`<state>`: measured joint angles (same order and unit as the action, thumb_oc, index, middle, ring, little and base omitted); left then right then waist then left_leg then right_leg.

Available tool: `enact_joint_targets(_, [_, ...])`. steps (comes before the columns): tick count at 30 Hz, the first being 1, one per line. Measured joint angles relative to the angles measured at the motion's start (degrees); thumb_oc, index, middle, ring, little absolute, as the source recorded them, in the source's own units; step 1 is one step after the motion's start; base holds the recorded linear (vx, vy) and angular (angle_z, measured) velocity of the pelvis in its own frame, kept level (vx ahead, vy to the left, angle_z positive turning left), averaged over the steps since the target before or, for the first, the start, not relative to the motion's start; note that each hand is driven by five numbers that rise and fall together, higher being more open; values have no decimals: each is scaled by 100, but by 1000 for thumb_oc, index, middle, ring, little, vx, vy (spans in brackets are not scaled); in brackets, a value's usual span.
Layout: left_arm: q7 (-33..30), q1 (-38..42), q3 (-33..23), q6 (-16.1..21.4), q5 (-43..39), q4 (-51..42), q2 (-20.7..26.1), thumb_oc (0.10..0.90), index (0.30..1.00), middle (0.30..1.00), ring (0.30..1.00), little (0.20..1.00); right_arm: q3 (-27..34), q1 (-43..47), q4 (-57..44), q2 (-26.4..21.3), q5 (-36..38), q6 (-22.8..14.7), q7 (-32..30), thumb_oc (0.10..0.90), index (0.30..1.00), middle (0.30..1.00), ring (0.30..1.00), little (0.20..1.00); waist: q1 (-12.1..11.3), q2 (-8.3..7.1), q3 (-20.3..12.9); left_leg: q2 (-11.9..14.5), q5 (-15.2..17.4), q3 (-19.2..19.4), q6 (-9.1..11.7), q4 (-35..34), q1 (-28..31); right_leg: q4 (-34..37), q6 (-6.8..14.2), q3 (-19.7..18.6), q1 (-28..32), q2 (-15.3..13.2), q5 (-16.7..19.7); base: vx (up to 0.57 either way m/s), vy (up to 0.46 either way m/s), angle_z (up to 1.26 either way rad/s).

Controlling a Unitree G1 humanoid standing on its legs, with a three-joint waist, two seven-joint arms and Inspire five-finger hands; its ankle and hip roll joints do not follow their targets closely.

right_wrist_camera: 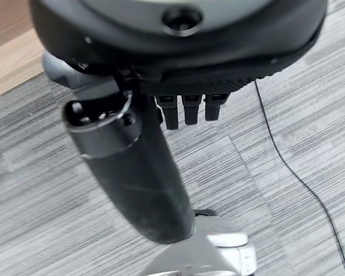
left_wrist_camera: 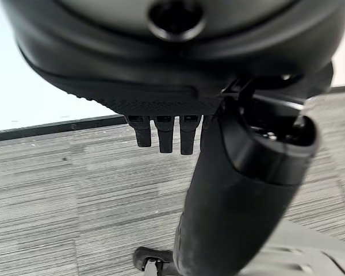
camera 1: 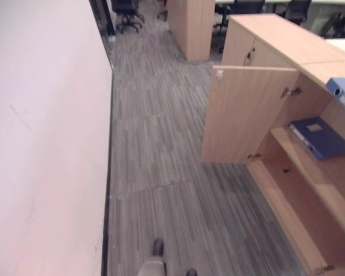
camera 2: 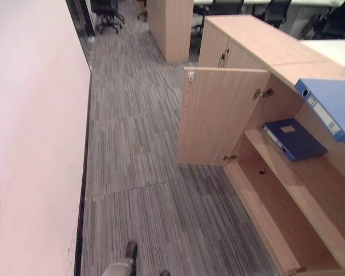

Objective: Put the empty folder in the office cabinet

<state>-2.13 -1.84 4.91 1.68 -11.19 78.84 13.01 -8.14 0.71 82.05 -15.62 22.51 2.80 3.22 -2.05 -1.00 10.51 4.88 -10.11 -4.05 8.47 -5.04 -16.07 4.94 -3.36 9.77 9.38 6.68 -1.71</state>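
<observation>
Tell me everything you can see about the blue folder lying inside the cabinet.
The dark blue folder is a ring-binder type with a lighter label strip along its spine and a pale square patch on its cover. It lies flat on the cabinet's upper shelf, spine toward the open wooden door. Nothing rests on it, and neither hand touches it. A second, lighter blue folder lies flat on top of the cabinet, jutting over its front edge.

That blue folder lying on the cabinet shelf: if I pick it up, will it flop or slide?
The blue folder looks like a rigid ring binder, so probably stiff, not floppy. It lies flat on the smooth wooden shelf, so a push would likely slide it. Its cover might swing open if lifted by one edge.
</observation>
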Motion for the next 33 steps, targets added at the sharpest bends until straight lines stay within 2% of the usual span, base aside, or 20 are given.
enact_joint_targets(1, [1,-72,-25,-1,1,39,-52,800,900,900,900,900,37,65,136,-12,-13,-12,2,800,900,900,900,900,-127,29,23,24,-60,-116,1,8,37,7,-29,-195,115,13,-14,411,220,-79])
enact_joint_targets(4, [24,-229,-54,-48,12,177,-122,800,900,900,900,900,64,145,179,-70,-131,-41,28,800,900,900,900,900,-137,113,-33,-10,-172,-30,-151,165,237,44,53,-472,416,15,-257,410,306,-51])
enact_joint_targets(6, [21,-310,-57,-28,17,202,-111,800,900,900,900,900,185,7,208,-78,-207,-50,27,800,900,900,900,900,-131,213,-302,-56,-235,42,-258,231,335,-2,48,-554,445,-27,-387,347,278,-18])
enact_joint_targets(8, [22,-339,-62,2,20,178,-117,800,900,900,900,900,220,-62,195,-68,-208,-63,49,800,900,900,900,900,-190,247,-419,-124,-248,124,-321,100,553,-10,169,-701,510,-159,-481,293,267,-34])
enact_joint_targets(9, [27,-322,-77,-27,17,181,-121,800,900,900,900,900,216,-3,193,-63,-218,-43,65,800,900,900,900,900,-218,285,-533,-271,-359,276,-590,-5,799,-57,386,-790,565,-376,-627,192,194,-45])
enact_joint_targets(10, [17,-365,-74,-36,16,162,-129,800,900,900,900,900,208,-56,201,-58,-228,-30,71,800,900,900,900,900,-245,250,-521,-306,-348,397,-698,-3,864,-194,490,-815,550,-451,-695,186,191,-53])
enact_joint_targets(11, [12,-352,-65,-29,15,130,-100,800,900,900,900,900,152,32,102,-12,-231,-2,98,800,900,900,900,900,-297,269,-542,-403,-214,554,-935,-1,1024,-708,694,-768,410,-615,-819,145,132,-38])
enact_joint_targets(13, [2,-333,-47,11,15,103,-49,800,900,900,900,900,150,34,38,23,-229,-5,122,800,900,900,900,900,-272,251,-586,-474,-86,616,-1061,11,1128,-1191,792,-730,270,-744,-938,192,167,-22])
enact_joint_targets(14, [-10,-303,-37,74,16,58,31,800,900,900,900,900,107,19,-68,53,-232,-16,124,800,900,900,900,900,-275,106,-713,-652,142,653,-1146,10,1216,-1493,847,-715,194,-944,-1044,117,101,-13])
enact_joint_targets(16, [-9,-231,-35,91,17,38,98,800,900,900,900,900,109,46,-132,149,-232,-58,138,800,900,900,900,900,-276,-47,-854,-901,276,677,-1310,24,1317,-1856,796,-506,108,-1307,-1249,178,204,0])
enact_joint_targets(17, [-3,-123,11,86,20,38,104,800,900,900,900,900,107,102,-222,236,-231,-128,144,800,900,900,900,900,-268,-72,-870,-1084,391,679,-1444,23,1435,-2261,892,-471,24,-1666,-1094,231,309,8])
enact_joint_targets(19, [16,-85,97,82,28,36,85,800,900,900,900,900,106,220,-259,249,-231,-120,144,800,900,900,900,900,-282,2,-864,-1133,459,756,-1524,14,1538,-3294,965,-379,-481,-1819,-931,151,242,-12])
enact_joint_targets(20, [22,-130,101,69,32,44,68,800,900,900,900,900,92,242,-314,237,-232,-130,134,800,900,900,900,900,-280,122,-848,-1148,527,841,-1593,11,1646,-4033,951,-199,-797,-1999,-717,154,203,-27])
enact_joint_targets(22, [12,-254,118,43,42,48,82,800,900,900,900,900,79,209,-321,247,-232,-137,133,800,900,900,900,900,-296,206,-823,-1234,645,939,-1686,24,1846,-4581,952,248,-930,-2397,-716,141,112,-31])
enact_joint_targets(25, [-2,-421,137,-30,48,47,131,800,900,900,900,900,42,171,-371,142,-288,-222,18,800,900,900,900,900,-298,194,-773,-1313,820,1197,-1580,6,1963,-4462,1035,871,-1200,-2927,-859,149,-14,-37])
enact_joint_targets(26, [-2,-450,143,-37,48,65,157,800,900,900,900,900,50,203,-365,129,-308,-218,17,800,900,900,900,900,-312,276,-792,-1309,828,1244,-1544,6,1968,-4289,1049,912,-1276,-2938,-867,51,-68,-49])
enact_joint_targets(27, [-11,-450,147,-45,44,78,185,800,900,900,900,900,75,205,-381,116,-325,-233,20,800,900,900,900,900,-288,191,-723,-1262,843,1330,-1531,26,1937,-3957,1123,1171,-1450,-2952,-908,87,-84,-53])
enact_joint_targets(28, [-14,-443,102,-47,43,88,188,800,900,900,900,900,120,282,-471,118,-327,-234,23,800,900,900,900,900,-280,217,-623,-1144,850,1478,-1503,25,1967,-3378,1230,1636,-1493,-2905,-874,85,-88,-48])
enact_joint_targets(30, [-7,-376,35,-47,39,98,182,800,900,900,900,900,162,264,-574,139,-325,-244,22,800,900,900,900,900,-245,190,-481,-1091,912,1556,-1448,25,2026,-2856,1460,1835,-1677,-2848,-597,100,-91,-45])
enact_joint_targets(33, [18,-430,-154,-38,37,63,122,800,900,900,900,900,328,354,-591,182,-275,-221,48,800,900,900,900,900,-161,35,-364,-1059,979,1860,-1377,2,2191,-1667,1511,2386,-1827,-2859,170,141,-140,-34])
